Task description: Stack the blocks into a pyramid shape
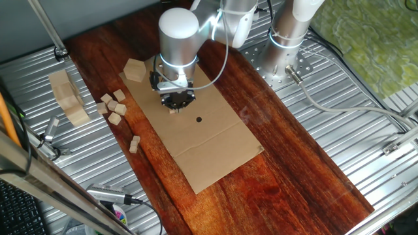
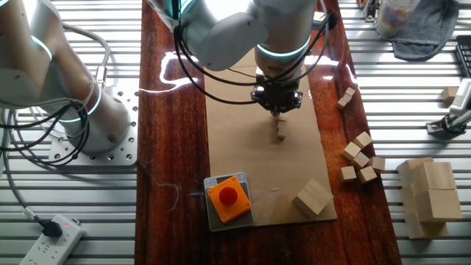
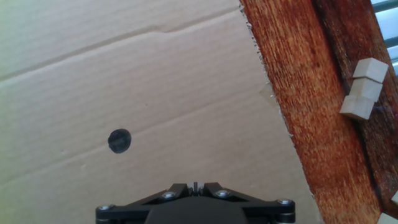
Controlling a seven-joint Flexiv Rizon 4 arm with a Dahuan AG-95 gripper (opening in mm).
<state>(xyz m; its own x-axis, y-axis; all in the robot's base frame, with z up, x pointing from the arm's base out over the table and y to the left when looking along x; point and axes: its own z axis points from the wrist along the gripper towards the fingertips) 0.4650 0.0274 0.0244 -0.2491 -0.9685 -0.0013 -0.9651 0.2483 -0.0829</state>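
My gripper (image 2: 277, 109) hangs low over the cardboard sheet (image 1: 209, 147), and its jaws look shut with only a thin slit between them in the hand view (image 3: 196, 185). Two tiny pale wooden blocks (image 2: 280, 130) sit touching each other on the cardboard just in front of the fingertips. In one fixed view they are mostly hidden under the hand (image 1: 176, 101). Several more blocks (image 1: 112, 106) lie loose on the dark wooden board beside the cardboard. A row of three lies apart from them and shows in the hand view (image 3: 364, 87).
A big wooden cube (image 1: 135, 70) lies on the cardboard's corner. A stack of big pale wooden blocks (image 1: 68, 98) lies on the metal table. An orange box with a red button (image 2: 227, 199) sits at the cardboard's edge. A black dot (image 3: 119, 140) marks the cardboard.
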